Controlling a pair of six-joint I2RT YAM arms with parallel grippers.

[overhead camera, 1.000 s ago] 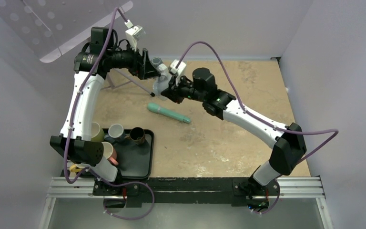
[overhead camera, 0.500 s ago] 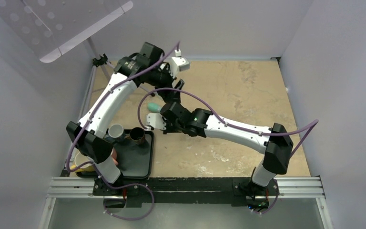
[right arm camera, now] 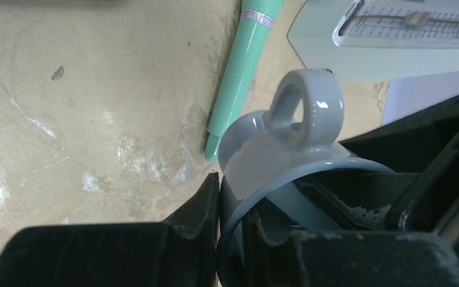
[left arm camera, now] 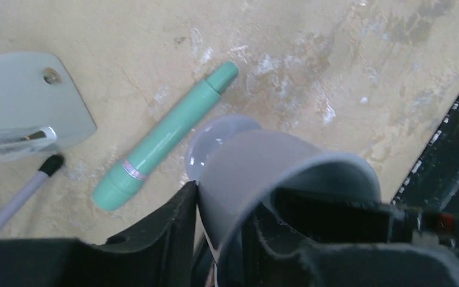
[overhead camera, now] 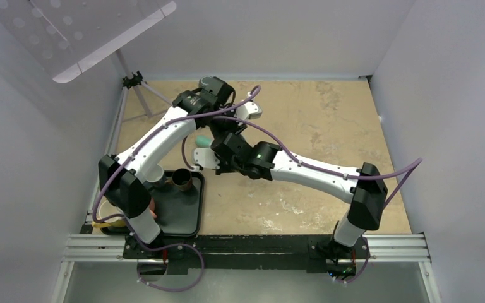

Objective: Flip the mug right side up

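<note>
The mug [left arm camera: 263,161] is grey-blue and hangs well above the table, mouth toward both wrist cameras. My left gripper [left arm camera: 221,197] is shut on its wall, one finger outside and one inside the rim. On another part of the same rim my right gripper [right arm camera: 230,191] is shut too, with the mug's handle [right arm camera: 308,104] in full view of its camera. In the top view the two crossing wrists cover the mug.
A teal pen [overhead camera: 201,140] lies on the table right beneath the mug [right arm camera: 257,149]. At the near left a black tray [overhead camera: 186,211] carries a brown mug [overhead camera: 182,180] and a white mug [overhead camera: 155,173]. A tripod [overhead camera: 132,82] stands at the back left corner.
The right arm carried the mug from the back toward the pen and tray. The left arm swung in over it, and its jaws closed on the mug's wall.
</note>
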